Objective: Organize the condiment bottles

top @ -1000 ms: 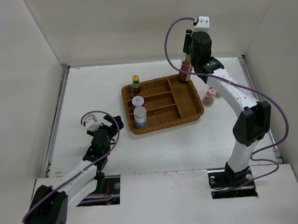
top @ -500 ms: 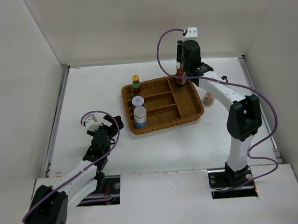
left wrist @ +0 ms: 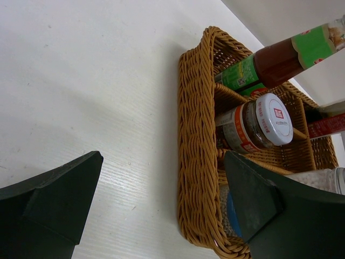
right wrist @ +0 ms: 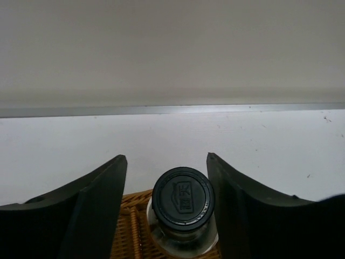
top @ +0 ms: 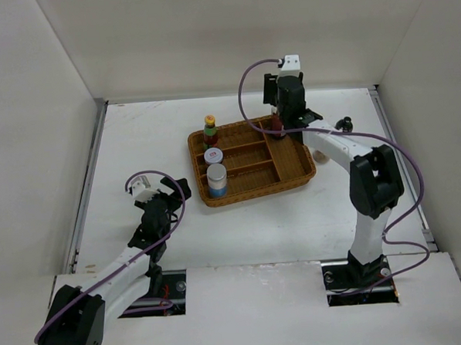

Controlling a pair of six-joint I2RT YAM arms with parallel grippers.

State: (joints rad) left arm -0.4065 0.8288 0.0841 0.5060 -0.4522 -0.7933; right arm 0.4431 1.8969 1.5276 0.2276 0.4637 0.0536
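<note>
The tall dark-sauce bottle [top: 277, 124] stands upright in the far right compartment of the brown wicker tray [top: 296, 171]. Its black cap [right wrist: 183, 198] sits between my right gripper's [right wrist: 166, 159] fingers with a gap on its left only, so the jaws are open around it. The green-red bottle [top: 210, 131], white-lidded jar [top: 213, 156] and blue-label shaker [top: 216, 181] stand in the tray's left compartments. My left gripper [top: 166, 193] is open and empty above the table left of the tray. The pink-lidded shaker [top: 320, 157] peeks from behind the right arm.
A small black-capped object [top: 343, 123] sits on the table right of the tray, close to the right arm. In the left wrist view the tray's woven wall [left wrist: 197, 140] is just ahead, between the fingers. White walls enclose the table on three sides.
My right gripper carried the dark-sauce bottle left and down into the tray's far right compartment, then opened its jaws off the bottle. The left arm has not moved.
</note>
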